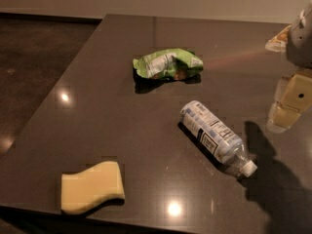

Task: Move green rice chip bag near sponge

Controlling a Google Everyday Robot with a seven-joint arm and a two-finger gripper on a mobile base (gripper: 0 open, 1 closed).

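One crumpled bright-green foil snack bag (168, 64), one pale yellow wavy-edged foam sponge (91, 186) and one clear plastic bottle (217, 136) lie on the surface (97, 106). One cream pincer (286, 112) hangs at the right edge, below the gripper's other finger (277, 39).

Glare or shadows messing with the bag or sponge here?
Camera view: two lamp glints on the table, one left of the green rice chip bag, one right of the sponge, neither touching them; the hand, at the right edge, throws a dark shadow beside the bottle; the bag casts a dark shadow on its near side.
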